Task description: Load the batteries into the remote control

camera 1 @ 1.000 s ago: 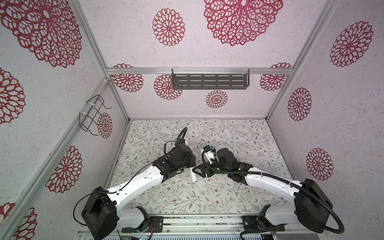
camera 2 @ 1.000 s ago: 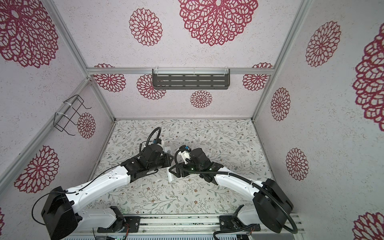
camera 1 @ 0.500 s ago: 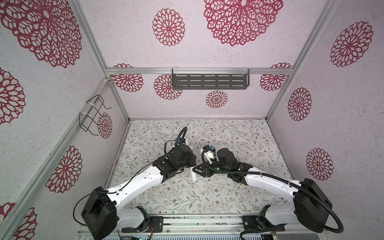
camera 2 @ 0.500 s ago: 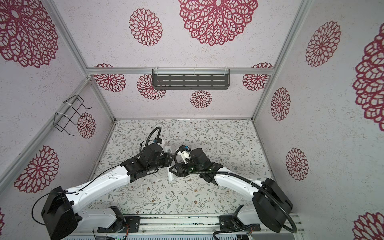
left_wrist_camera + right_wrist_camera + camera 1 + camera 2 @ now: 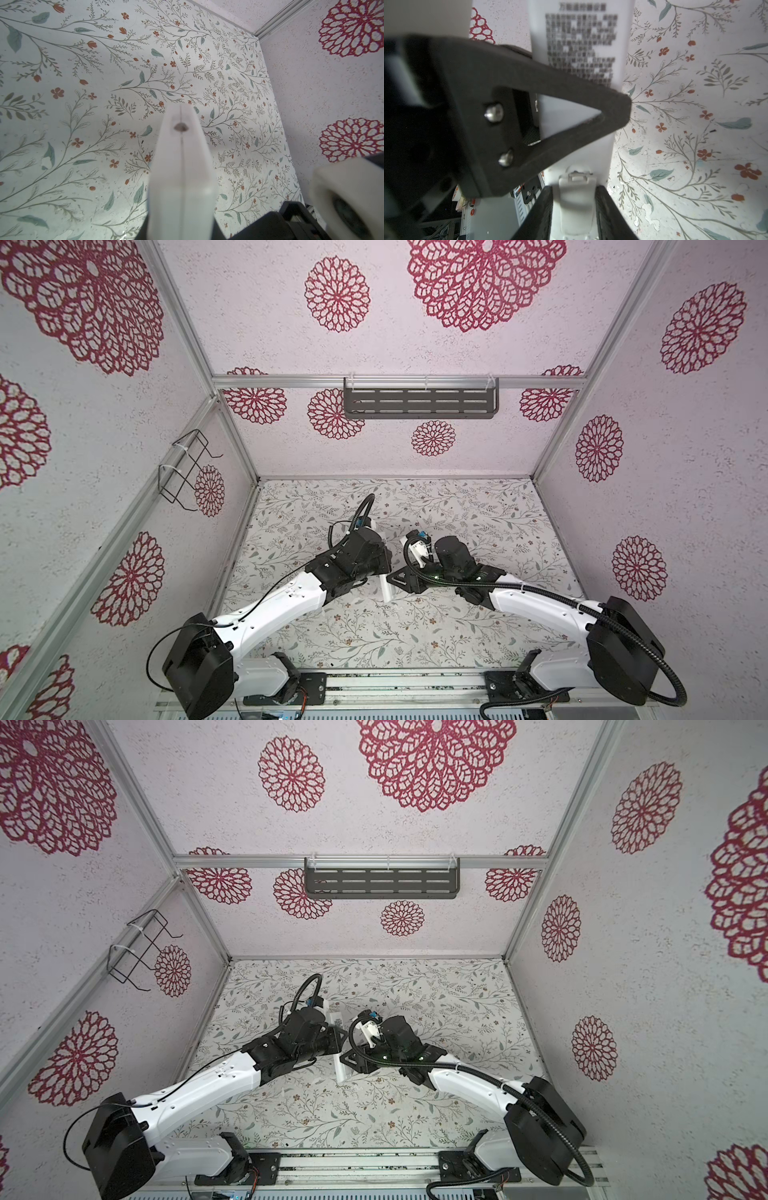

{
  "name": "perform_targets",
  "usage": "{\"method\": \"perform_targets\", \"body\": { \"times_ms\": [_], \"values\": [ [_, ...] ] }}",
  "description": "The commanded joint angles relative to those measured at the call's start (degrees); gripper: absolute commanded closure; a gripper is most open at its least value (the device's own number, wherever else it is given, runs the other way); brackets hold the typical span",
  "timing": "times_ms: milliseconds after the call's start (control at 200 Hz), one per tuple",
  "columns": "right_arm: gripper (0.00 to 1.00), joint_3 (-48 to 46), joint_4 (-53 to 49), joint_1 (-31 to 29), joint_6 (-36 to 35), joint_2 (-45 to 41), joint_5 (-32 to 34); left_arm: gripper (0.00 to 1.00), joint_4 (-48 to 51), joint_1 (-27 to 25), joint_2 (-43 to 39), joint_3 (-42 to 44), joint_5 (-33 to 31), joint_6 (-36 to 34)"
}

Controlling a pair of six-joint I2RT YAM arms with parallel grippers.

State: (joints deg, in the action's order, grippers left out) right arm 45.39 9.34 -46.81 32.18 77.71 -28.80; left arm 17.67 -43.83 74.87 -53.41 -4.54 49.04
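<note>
The remote control [image 5: 387,590] is a slim white bar held off the floral table between both arms. My left gripper [image 5: 385,569] is shut on its middle; its black finger [image 5: 529,87] crosses the printed back of the remote control [image 5: 581,47]. The left wrist view looks along the remote control [image 5: 180,166] to its end. My right gripper [image 5: 574,193] is closing on the remote's other end, with a finger [image 5: 545,216] on each side, and the grey battery cover [image 5: 577,203] lies between them. The batteries are out of view.
A dark slotted shelf [image 5: 419,403] hangs on the back wall and a wire basket [image 5: 185,468] on the left wall. The floral table [image 5: 415,639] stretches in front of and behind the arms. The arm bases stand on a metal rail [image 5: 407,686].
The right gripper's jaws have come closer together around the remote's end. Both arms and the remote have stayed almost where they were.
</note>
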Motion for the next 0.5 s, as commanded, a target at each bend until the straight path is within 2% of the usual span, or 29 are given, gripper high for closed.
{"method": "perform_targets", "body": {
  "times_ms": [0,490],
  "values": [
    [0.64,-0.3,1.9,0.2,0.5,-0.1,-0.4,0.96,-4.2,-0.6,-2.4,0.1,1.4,0.5],
    [0.71,-0.4,2.6,0.3,0.6,-0.4,-0.8,0.97,-4.2,-0.6,-3.1,0.2,1.1,0.4]
  ]
}}
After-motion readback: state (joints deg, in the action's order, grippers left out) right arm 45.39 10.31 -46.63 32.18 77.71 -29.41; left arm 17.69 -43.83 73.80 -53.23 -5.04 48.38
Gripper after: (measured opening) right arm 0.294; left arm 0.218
